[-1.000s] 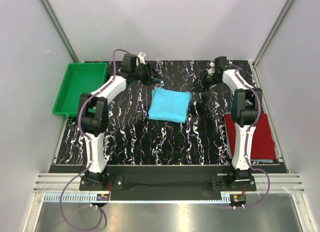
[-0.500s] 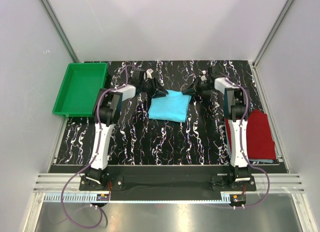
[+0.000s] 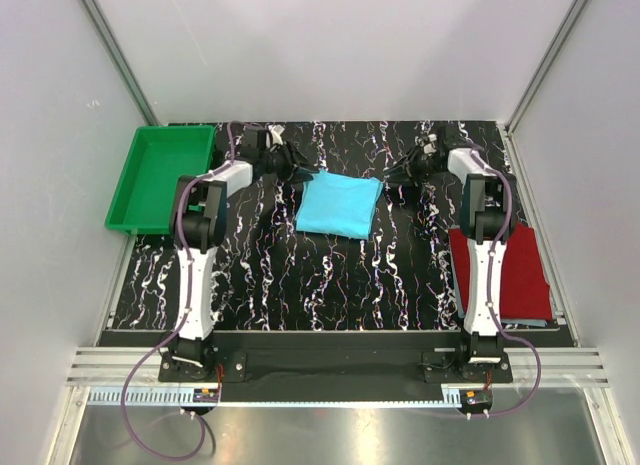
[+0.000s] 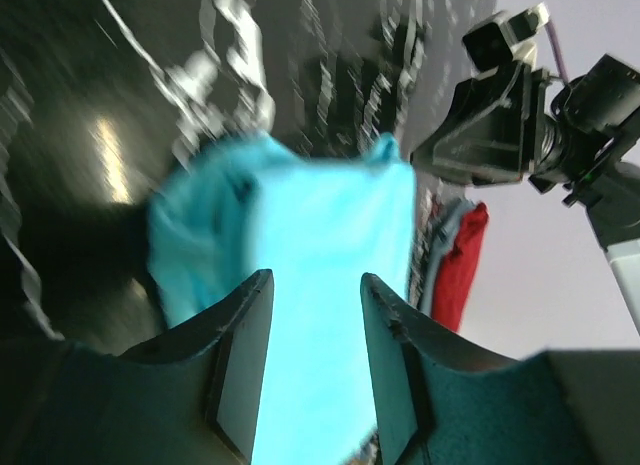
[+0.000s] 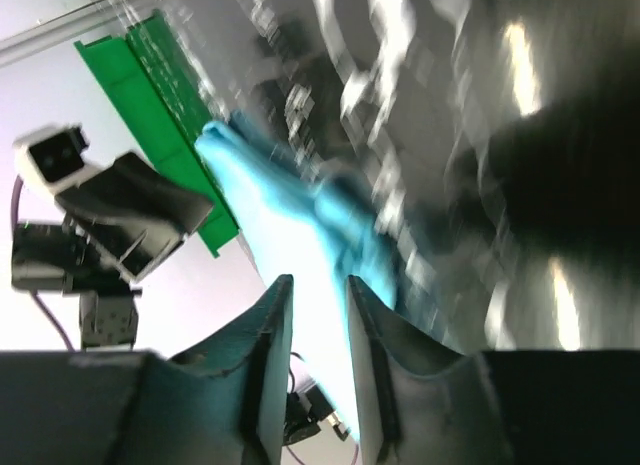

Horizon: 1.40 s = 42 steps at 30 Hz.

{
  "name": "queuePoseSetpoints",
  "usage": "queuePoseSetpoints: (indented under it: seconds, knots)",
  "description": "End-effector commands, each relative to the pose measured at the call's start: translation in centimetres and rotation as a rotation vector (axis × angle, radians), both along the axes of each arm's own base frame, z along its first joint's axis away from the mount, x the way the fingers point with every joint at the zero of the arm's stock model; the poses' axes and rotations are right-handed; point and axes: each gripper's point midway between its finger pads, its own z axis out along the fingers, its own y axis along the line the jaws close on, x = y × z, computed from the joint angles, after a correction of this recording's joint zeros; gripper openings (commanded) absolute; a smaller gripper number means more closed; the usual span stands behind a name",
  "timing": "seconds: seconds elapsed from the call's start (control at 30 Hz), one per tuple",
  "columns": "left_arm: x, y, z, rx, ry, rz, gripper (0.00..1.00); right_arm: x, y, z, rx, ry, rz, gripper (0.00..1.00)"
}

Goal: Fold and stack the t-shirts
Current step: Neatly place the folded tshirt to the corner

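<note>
Black tabletop (image 3: 300, 275): turquoise tee (image 3: 339, 206) (folded) between left claw (image 3: 293, 170), right claw (image 3: 400, 172).

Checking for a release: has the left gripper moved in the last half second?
Yes. The left gripper has backed off the turquoise t-shirt's far-left corner, toward the green tray.

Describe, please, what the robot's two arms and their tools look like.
Both arms look alike: the left arm and right arm have white links, black joints and black bases, with a purple cable looping out at each base. The left tool and right tool each have two dark, wedge-shaped fingers.
</note>
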Motion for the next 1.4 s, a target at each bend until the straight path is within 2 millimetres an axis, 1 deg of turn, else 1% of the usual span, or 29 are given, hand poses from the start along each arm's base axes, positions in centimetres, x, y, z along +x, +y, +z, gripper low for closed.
queuePoseSetpoints:
  seconds: [0.0,0.03,0.07,0.1,0.13,0.17,0.2,0.27,0.3,0.37,0.4,0.43,0.47,0.5,0.53,0.6,0.63,0.7,0.73,0.8,0.93,0.97,1.03,1.07,1.1,1.13,1.17,1.23,1.37]
  knots:
    - [-2.4,-1.5,9.7,-0.049,-0.161,-0.059,0.45,-1.0,-0.7,7.7,-0.086,-0.113,-0.015,0.36]
    - [-3.1,-1.8,10.3,-0.056,-0.163,-0.071,0.45,-1.8,-0.9,7.4,-0.1,-0.094,-0.021,0.37]
    - [-4.2,-2.4,11.5,-0.067,-0.175,-0.092,0.43,-2.2,-0.9,8.6,-0.101,-0.11,-0.023,0.38]
    - [-5.3,-2.6,10.8,-0.065,-0.149,-0.1,0.43,-2.7,-0.7,8.9,-0.1,-0.109,-0.017,0.38]
    - [-6.1,-2.8,10.7,-0.067,-0.137,-0.108,0.43,-3.5,-0.5,8.5,-0.105,-0.095,-0.007,0.39]
    - [-7.4,-3.5,10.5,-0.072,-0.133,-0.133,0.42,-4.2,0.4,9.4,-0.11,-0.115,0.014,0.39]
    - [-8.0,-3.9,10.1,-0.07,-0.125,-0.146,0.42,-4.8,1.0,9.5,-0.111,-0.116,0.029,0.38]
    - [-9.6,-4.7,8.6,-0.077,-0.09,-0.179,0.41,-6.4,3.0,9.7,-0.09,-0.121,0.093,0.36]
    - [-10.1,-5.0,8.1,-0.084,-0.077,-0.189,0.4,-7.6,5.0,9.6,-0.08,-0.117,0.145,0.32]
    - [-10.6,-5.1,7.4,-0.093,-0.055,-0.2,0.39,-9.8,7.5,8.9,-0.054,-0.097,0.218,0.3]
    - [-10.8,-5.0,6.5,-0.085,-0.041,-0.2,0.38,-11.1,9.3,8.5,-0.047,-0.09,0.269,0.28]
    - [-10.9,-5.0,6.1,-0.08,-0.042,-0.206,0.38,-12.3,9.7,7.5,-0.037,-0.06,0.295,0.24]
    - [-11.0,-5.0,5.7,-0.08,-0.035,-0.212,0.38,-12.8,10.2,7.1,-0.031,-0.06,0.308,0.22]
    - [-11.1,-5.0,5.3,-0.078,-0.029,-0.218,0.38,-13.5,10.5,6.4,-0.025,-0.049,0.319,0.2]
    - [-11.2,-5.0,4.4,-0.072,-0.016,-0.221,0.38,-14.8,10.2,4.9,-0.022,-0.005,0.324,0.19]
    - [-11.4,-4.8,2.9,-0.059,0.01,-0.221,0.38,-15.6,9.7,3.3,-0.028,0.023,0.326,0.18]
    - [-11.5,-4.7,1.3,-0.047,0.034,-0.224,0.37,-16.3,9.3,2.1,-0.034,0.04,0.337,0.18]
    - [-11.3,-4.3,-0.3,-0.028,0.065,-0.228,0.37,-16.7,8.6,0.6,-0.058,0.059,0.334,0.18]
    - [-11.3,-4.1,-2.0,-0.011,0.085,-0.239,0.36,-16.6,7.6,-0.2,-0.078,0.071,0.312,0.17]
    - [-10.8,-3.7,-2.5,-0.005,0.102,-0.238,0.35,-16.3,6.7,-0.6,-0.084,0.075,0.293,0.18]
    - [-10.7,-3.3,-1.1,0.032,0.07,-0.248,0.35,-15.8,5.6,0.6,-0.091,0.039,0.275,0.2]
    - [-10.9,-3.3,0.7,0.029,0.041,-0.245,0.35,-15.8,5.6,1.7,-0.083,0.02,0.272,0.2]
    - [-11.9,-3.2,2.0,0.038,0.031,-0.24,0.36,-16.0,5.6,3.4,-0.072,-0.007,0.27,0.21]
    - [-12.2,-3.1,2.8,0.042,0.019,-0.234,0.37,-16.1,5.6,3.9,-0.07,-0.011,0.267,0.22]
    - [-12.6,-3.1,4.9,0.038,-0.021,-0.231,0.39,-16.2,5.7,4.3,-0.065,-0.01,0.264,0.22]
    - [-13.0,-3.1,5.4,0.036,-0.019,-0.227,0.39,-16.4,5.8,4.8,-0.05,-0.011,0.267,0.22]
    - [-14.0,-3.4,5.3,0.038,-0.011,-0.239,0.4,-16.4,5.8,5.4,-0.044,-0.024,0.265,0.22]
    - [-14.9,-4.0,6.0,0.032,-0.025,-0.254,0.4,-16.4,5.9,5.9,-0.045,-0.035,0.264,0.23]
    - [-16.7,-6.7,5.1,-0.003,-0.003,-0.318,0.38,-15.7,5.4,6.1,-0.06,-0.048,0.244,0.26]
